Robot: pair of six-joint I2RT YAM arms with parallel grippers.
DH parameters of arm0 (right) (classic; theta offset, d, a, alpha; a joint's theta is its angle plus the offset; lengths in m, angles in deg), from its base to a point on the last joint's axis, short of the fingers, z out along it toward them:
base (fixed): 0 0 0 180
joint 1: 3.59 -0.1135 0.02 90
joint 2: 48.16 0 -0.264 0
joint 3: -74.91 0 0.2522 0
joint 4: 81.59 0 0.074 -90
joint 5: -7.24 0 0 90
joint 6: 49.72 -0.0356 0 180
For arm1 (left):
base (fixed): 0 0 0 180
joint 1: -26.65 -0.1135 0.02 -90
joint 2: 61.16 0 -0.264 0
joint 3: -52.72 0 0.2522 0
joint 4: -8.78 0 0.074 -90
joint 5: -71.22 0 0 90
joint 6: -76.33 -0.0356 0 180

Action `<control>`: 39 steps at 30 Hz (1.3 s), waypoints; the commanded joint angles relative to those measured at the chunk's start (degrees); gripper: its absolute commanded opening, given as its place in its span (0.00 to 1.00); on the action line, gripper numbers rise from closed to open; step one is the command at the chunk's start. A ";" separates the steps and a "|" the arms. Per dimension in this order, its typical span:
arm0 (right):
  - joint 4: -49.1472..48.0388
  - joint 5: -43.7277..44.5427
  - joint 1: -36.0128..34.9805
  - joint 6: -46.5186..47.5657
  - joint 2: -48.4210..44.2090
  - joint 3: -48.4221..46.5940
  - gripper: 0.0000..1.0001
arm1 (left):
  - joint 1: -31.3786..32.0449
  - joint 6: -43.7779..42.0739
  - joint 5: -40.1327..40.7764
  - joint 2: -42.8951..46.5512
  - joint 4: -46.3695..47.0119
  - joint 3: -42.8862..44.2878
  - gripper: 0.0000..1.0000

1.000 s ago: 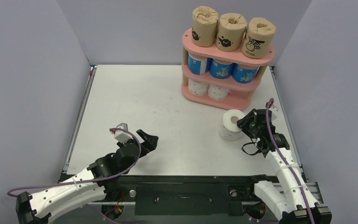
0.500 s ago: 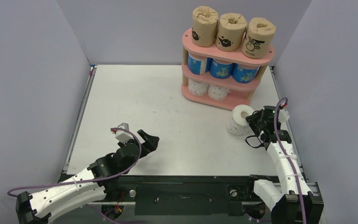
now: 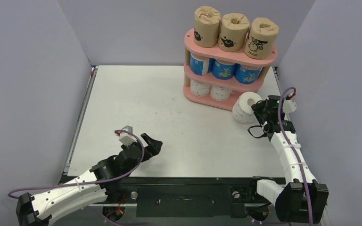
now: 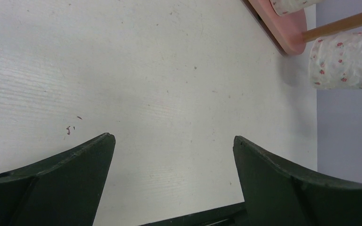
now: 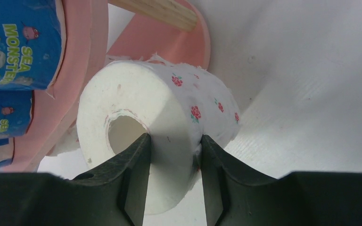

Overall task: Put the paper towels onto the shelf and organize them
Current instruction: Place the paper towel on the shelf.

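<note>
Right claw [image 3: 258,108] clenched on tilted white roll [image 3: 243,107] beside shelf [image 3: 217,102] edge; left claw [image 3: 152,142] released, well apart.

I see the left arm [image 3: 70,190] lying low by its base, left gripper [image 3: 153,142] spread wide and holding nothing. Right arm [image 3: 290,155] is stretched forward, right gripper [image 3: 258,109] pinched on the wall of a roll [image 3: 243,108].
</note>
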 commanded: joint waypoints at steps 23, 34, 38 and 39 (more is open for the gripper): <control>-9.73 3.95 -0.16 -2.40 11.40 -5.79 0.24 | -0.02 1.28 -2.52 0.73 1.67 -0.56 0.97; -12.39 3.43 -0.19 -4.16 14.43 -7.60 0.23 | -0.02 1.30 -1.42 0.44 1.37 -0.31 0.96; -13.27 3.55 -0.15 -4.56 15.25 -8.14 0.23 | -0.02 1.28 -1.26 -0.04 1.48 -0.30 0.97; -13.45 3.61 -0.17 -4.67 15.47 -8.15 0.23 | -0.02 1.25 -1.27 -0.28 1.53 -0.30 0.97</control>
